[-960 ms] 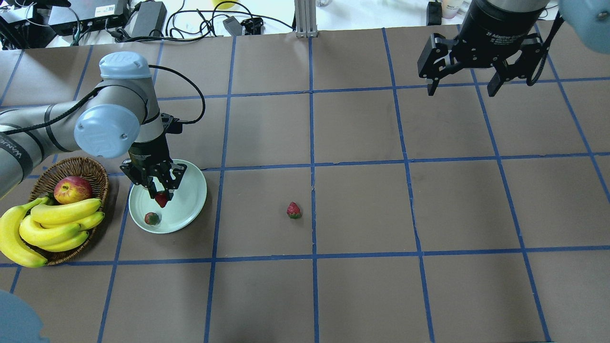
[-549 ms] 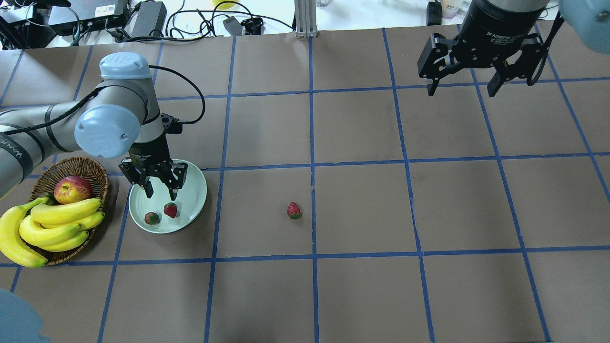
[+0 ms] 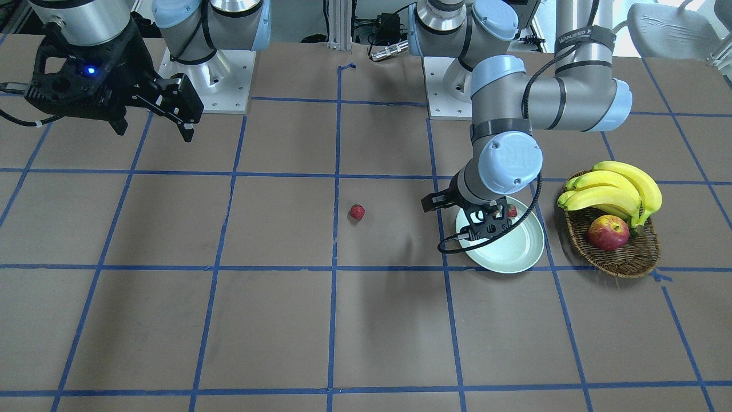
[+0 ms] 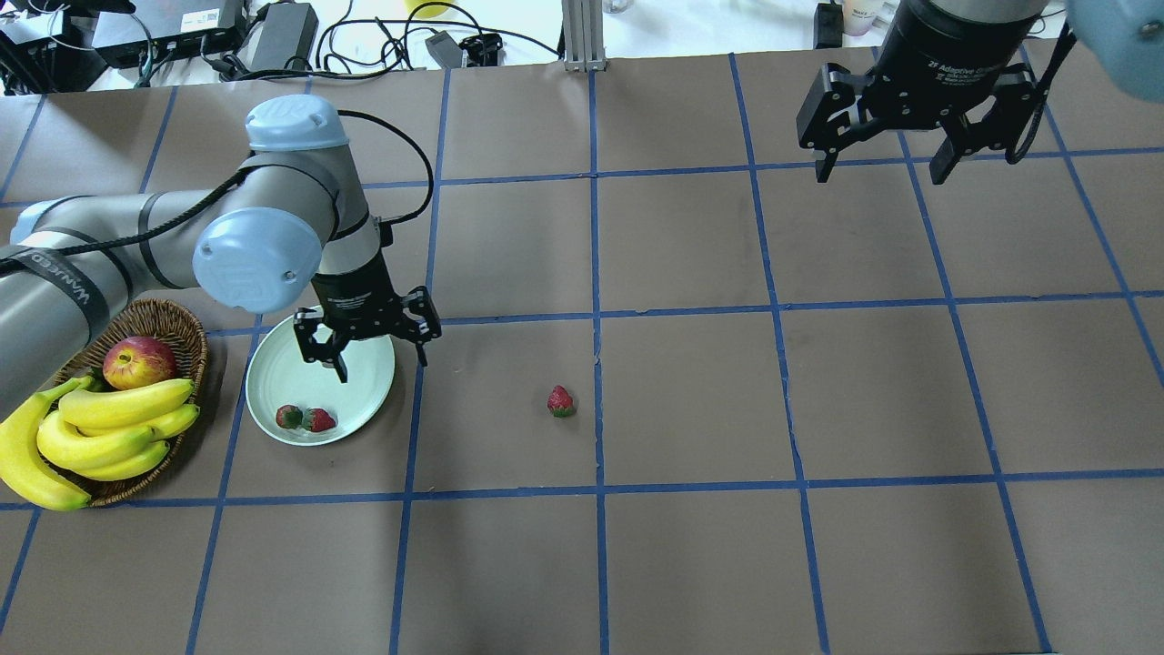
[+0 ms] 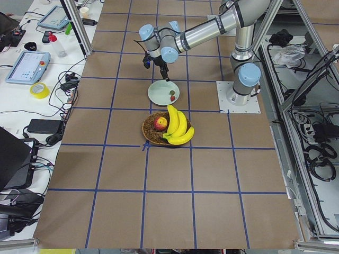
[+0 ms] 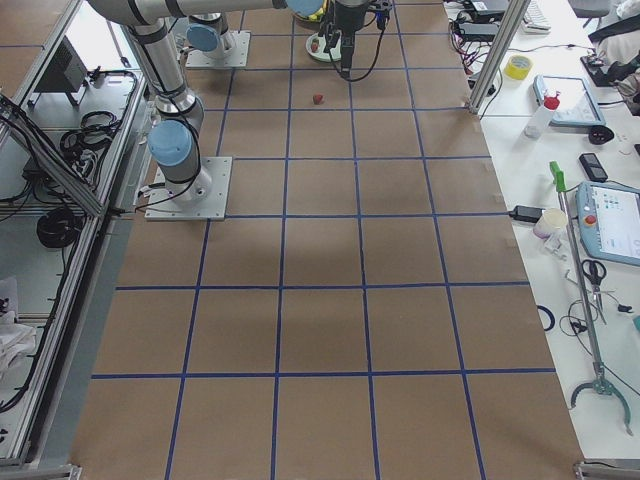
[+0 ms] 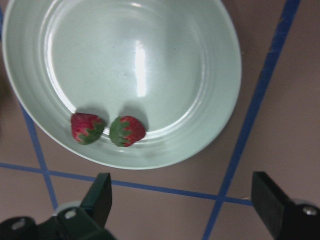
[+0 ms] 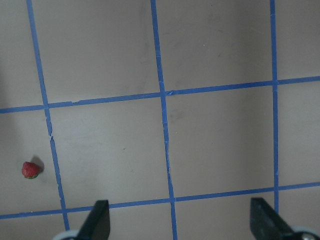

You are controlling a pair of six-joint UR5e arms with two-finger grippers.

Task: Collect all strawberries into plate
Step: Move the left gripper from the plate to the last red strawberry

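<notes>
Next, move left tool, jaws wide and empty above the right rim of plate, rightward to lone strawberry on the counter; nearer than right tool, likewise wide, far right. Note two strawberries already in plate.

Light: bright and even, coming from overhead in every view.
Glare: a white streak lay on the plate in the left wrist view.
Shadows: soft and faint on the counter.
Focus: exterior views sharp; wrist views slightly soft at the bottom edge.
</notes>
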